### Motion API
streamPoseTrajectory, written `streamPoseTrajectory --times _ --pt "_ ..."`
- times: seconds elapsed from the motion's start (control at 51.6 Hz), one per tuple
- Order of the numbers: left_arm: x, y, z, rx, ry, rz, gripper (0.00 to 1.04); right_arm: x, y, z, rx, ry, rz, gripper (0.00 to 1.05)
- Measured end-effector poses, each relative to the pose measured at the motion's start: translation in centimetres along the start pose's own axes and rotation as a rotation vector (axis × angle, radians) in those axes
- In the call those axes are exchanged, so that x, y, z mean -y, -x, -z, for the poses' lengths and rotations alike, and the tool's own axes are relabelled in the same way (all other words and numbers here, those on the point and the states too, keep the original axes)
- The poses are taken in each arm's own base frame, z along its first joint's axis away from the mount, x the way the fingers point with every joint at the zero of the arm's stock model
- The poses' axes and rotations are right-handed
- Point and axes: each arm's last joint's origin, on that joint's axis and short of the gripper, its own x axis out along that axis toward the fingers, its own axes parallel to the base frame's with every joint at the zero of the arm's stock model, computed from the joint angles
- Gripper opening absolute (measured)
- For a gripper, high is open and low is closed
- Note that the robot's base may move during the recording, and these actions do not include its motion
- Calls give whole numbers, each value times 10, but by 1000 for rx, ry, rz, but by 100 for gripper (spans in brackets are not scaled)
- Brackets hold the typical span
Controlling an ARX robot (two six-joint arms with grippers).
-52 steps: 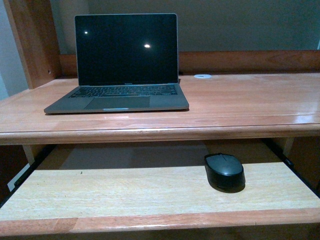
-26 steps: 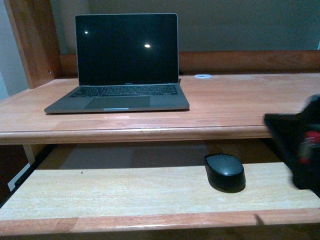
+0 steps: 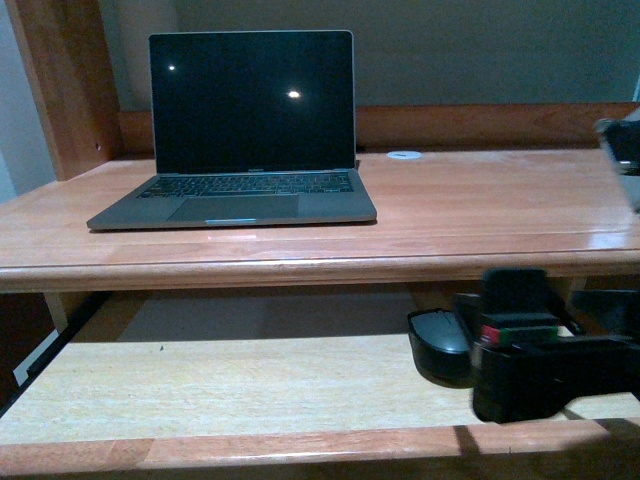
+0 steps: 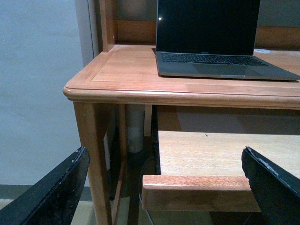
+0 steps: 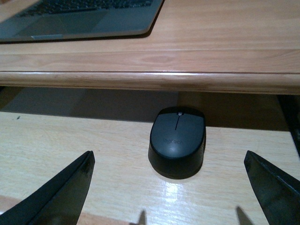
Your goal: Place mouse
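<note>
The mouse [image 3: 436, 343], small, black with a dark grey top, lies on the pull-out tray [image 3: 250, 385] under the desk top, toward the right. My right gripper [image 3: 500, 330], blocky and black with a red mark, hovers just in front and right of it and hides its right side. In the right wrist view the mouse [image 5: 177, 140] lies between and just beyond the open fingertips [image 5: 86, 161], untouched, with my right gripper [image 5: 168, 154] empty. My left gripper [image 4: 165, 150] is open and empty, low off the desk's left front corner.
An open laptop [image 3: 240, 130] with a dark screen stands on the desk top [image 3: 480, 210] at the left. A small white disc [image 3: 404, 154] lies to the right of it. The desk top's front edge [image 5: 150, 79] overhangs the tray just behind the mouse. The desk leg [image 4: 91, 154] stands by the left gripper.
My right gripper has come in from the right edge and moved left and lower, to just in front of the mouse, now covering its right side. The mouse has not moved.
</note>
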Motion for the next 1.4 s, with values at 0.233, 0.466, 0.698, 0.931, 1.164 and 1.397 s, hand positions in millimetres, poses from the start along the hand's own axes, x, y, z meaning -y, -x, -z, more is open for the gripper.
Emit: streamPoseTrajectory --times 0.233,0.466,0.698,0.931,1.164,1.397 --pt "0 0 0 0 0 0 98 -9 -41 2 -68 -24 50 98" --pt "0 0 0 0 0 0 98 -11 -72 13 -130 -28 91 98" --pt "0 0 0 -1 0 0 98 -10 -110 21 -176 -39 105 98" --pt "0 0 0 -1 0 -1 98 -14 -121 28 -214 20 137 77" --pt "0 0 0 0 0 0 98 -12 -106 29 -210 27 117 63" --pt "0 0 0 -1 0 0 98 -9 -63 7 -137 4 61 63"
